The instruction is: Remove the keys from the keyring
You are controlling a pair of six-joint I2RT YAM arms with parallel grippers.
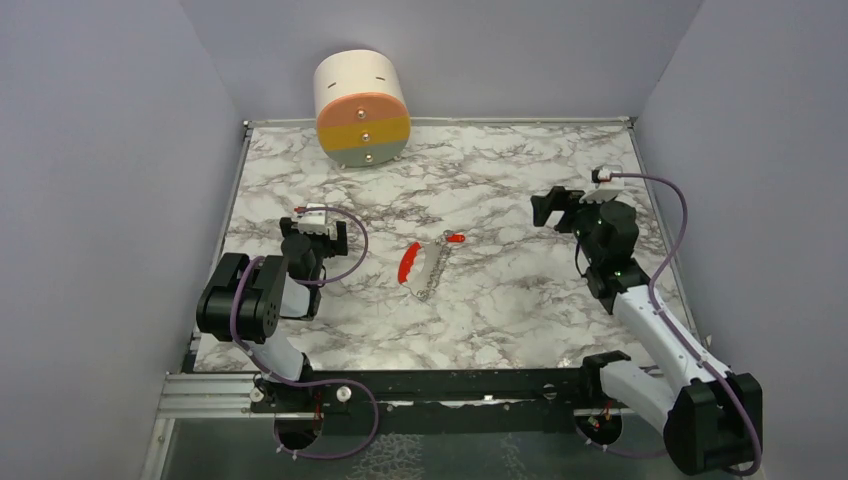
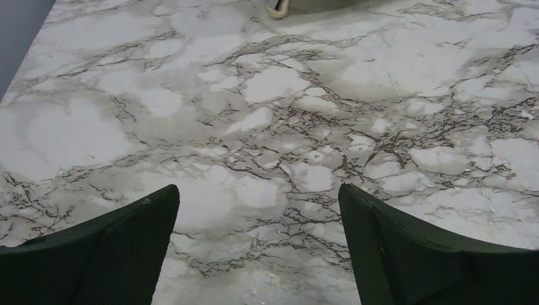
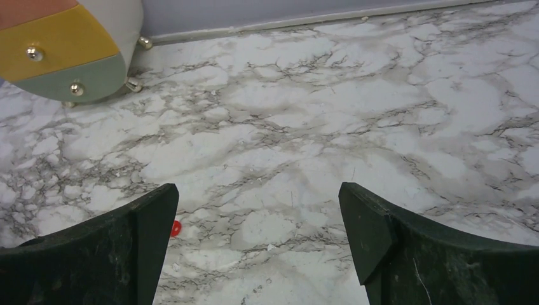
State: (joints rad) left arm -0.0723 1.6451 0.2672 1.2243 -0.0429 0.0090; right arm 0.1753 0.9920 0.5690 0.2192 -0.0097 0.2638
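Keys (image 1: pixel 412 265) lay centred between left gripper (image 2: pixel 257 190) and right gripper (image 3: pixel 257 190), seemingly reachable by either; both stood spread apart, empty.

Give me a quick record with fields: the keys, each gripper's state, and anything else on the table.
keys: red-headed, on a chain, lying mid-table, untouched
left gripper: open, empty, left of the keys
right gripper: open, empty, right of the keys, farther back
other item: round drawer unit at the back edge
table: marble-patterned
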